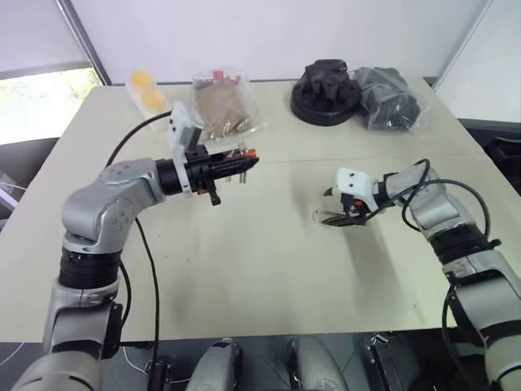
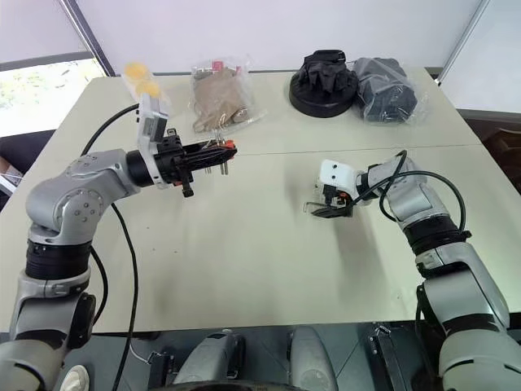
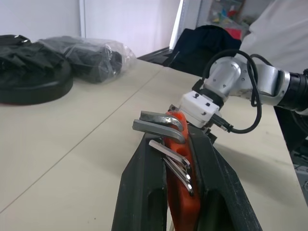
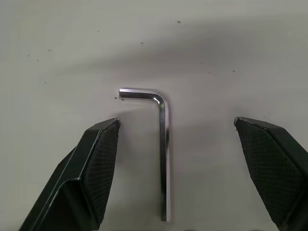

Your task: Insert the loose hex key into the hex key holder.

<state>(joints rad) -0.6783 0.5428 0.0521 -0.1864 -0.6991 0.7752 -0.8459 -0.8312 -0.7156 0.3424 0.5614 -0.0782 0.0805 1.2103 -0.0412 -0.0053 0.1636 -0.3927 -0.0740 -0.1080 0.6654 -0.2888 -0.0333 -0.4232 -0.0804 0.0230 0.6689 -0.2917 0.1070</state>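
Wide pale beige desk (image 1: 244, 269) fills the scene, a seam running across its middle, with broad bare room along the near half and its front edge falling away toward the robot. Along the far edge sit a round black stand with a black bundle on top (image 1: 326, 91), a dark bundle wrapped in clear plastic (image 1: 389, 98), a clear bag of brown contents (image 1: 221, 104) whose red tag is too small to read, and a clear packet with two yellow rounds (image 1: 146, 90). Left pincer (image 1: 247, 162) is held up above the desk, fingers together and clamped on the small orange-red plastic hex key holder (image 3: 180, 168); the black fingers hide most of the block, leaving its top edge and a fan of short grey keys showing, with no lettering to make out. Right pincer (image 4: 175, 163) hangs low over open desk right of centre, fingers wide apart, and between them, flat on the desk and touching neither finger, lies the thin silver L-shaped loose hex key (image 4: 163, 154), short bent end pointing away toward one side, long shaft running back between the fingers.
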